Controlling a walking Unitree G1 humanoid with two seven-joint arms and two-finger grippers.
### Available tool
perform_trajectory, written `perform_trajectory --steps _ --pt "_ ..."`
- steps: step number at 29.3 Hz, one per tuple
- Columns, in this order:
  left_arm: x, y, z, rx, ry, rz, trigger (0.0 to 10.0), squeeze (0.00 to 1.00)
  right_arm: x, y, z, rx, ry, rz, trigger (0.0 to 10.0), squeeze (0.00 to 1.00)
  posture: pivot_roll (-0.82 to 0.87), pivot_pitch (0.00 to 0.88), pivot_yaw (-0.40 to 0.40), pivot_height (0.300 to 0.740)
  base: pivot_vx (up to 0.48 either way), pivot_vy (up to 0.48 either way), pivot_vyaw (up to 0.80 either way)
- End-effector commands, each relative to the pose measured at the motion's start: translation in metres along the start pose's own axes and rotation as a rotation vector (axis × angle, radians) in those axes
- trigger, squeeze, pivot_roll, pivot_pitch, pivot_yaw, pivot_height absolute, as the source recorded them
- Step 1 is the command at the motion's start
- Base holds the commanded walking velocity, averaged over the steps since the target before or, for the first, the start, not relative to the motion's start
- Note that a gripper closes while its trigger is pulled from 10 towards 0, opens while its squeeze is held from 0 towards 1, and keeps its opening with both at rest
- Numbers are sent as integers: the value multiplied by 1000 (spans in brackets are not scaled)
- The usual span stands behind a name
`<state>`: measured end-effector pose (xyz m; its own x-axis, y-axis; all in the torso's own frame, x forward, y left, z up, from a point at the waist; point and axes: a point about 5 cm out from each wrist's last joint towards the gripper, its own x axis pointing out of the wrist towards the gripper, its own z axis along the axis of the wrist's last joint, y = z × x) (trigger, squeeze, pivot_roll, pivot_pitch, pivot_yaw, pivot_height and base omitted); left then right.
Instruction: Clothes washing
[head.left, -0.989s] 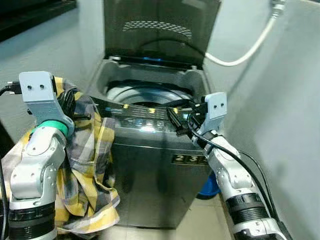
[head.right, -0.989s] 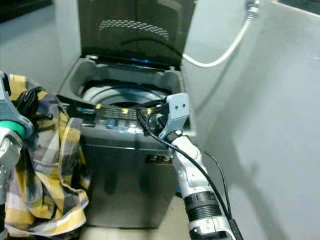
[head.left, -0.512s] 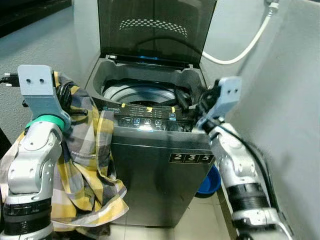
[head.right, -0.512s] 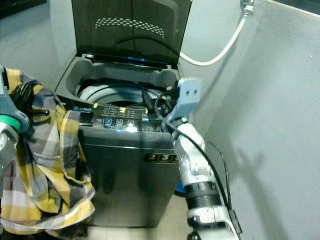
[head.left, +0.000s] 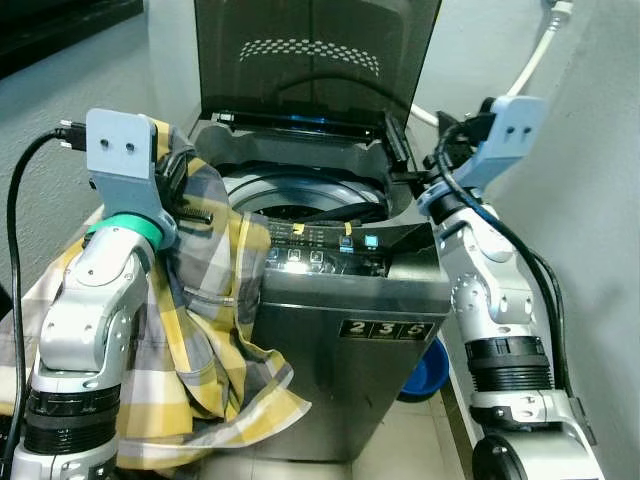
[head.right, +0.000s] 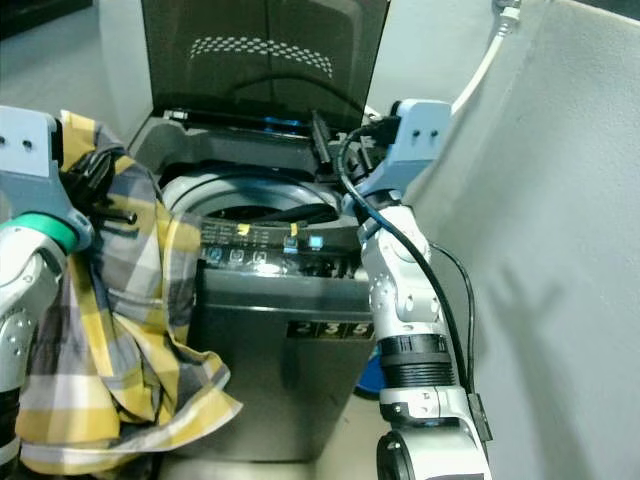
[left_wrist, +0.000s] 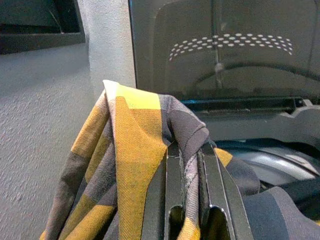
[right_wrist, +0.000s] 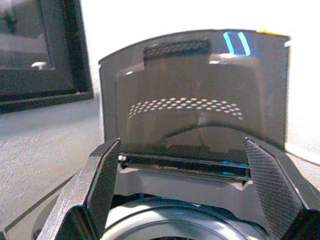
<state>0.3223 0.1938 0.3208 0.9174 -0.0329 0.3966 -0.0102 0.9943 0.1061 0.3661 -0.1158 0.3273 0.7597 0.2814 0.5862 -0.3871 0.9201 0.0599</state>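
Soft woven plaid cloth on the shirt (head.left: 205, 330); brushed, glossy grey metal on the washing machine (head.left: 340, 370); smoky translucent plastic lid (head.left: 315, 60); rough matt plaster wall (left_wrist: 45, 125).

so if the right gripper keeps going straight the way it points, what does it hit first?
Probably the washing machine's raised dark translucent lid: the open right gripper frames it dead ahead, above the steel drum. Depth is unclear.

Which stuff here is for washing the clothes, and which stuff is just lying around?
For the washing:
- plaid shirt, pinched in the left gripper
- washing machine, lid up, drum open
- right gripper, open, above the machine's back corner

Just lying around:
- white hose on the wall
- blue basin on the floor beside the machine
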Motion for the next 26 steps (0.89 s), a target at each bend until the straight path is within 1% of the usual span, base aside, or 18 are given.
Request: perform_trajectory --steps 1,10,23,26 --pt "2 2 22 16 -106 15 10000 0 -6 2 -12 3 61 17 10000 0 32 63 -18 740 454 0 0" --pt "2 3 23 10 -116 7 10000 0 -7 5 -18 -2 84 31 10000 0 32 58 -17 740 448 0 0" --pt "4 -2 20 6 -101 -30 10000 0 -9 2 -17 0 92 20 10000 0 27 45 -16 740 394 0 0" --pt "4 -4 18 4 -81 -38 10000 0 -10 2 -17 -1 97 22 10000 0 28 50 -17 740 89 0 0"
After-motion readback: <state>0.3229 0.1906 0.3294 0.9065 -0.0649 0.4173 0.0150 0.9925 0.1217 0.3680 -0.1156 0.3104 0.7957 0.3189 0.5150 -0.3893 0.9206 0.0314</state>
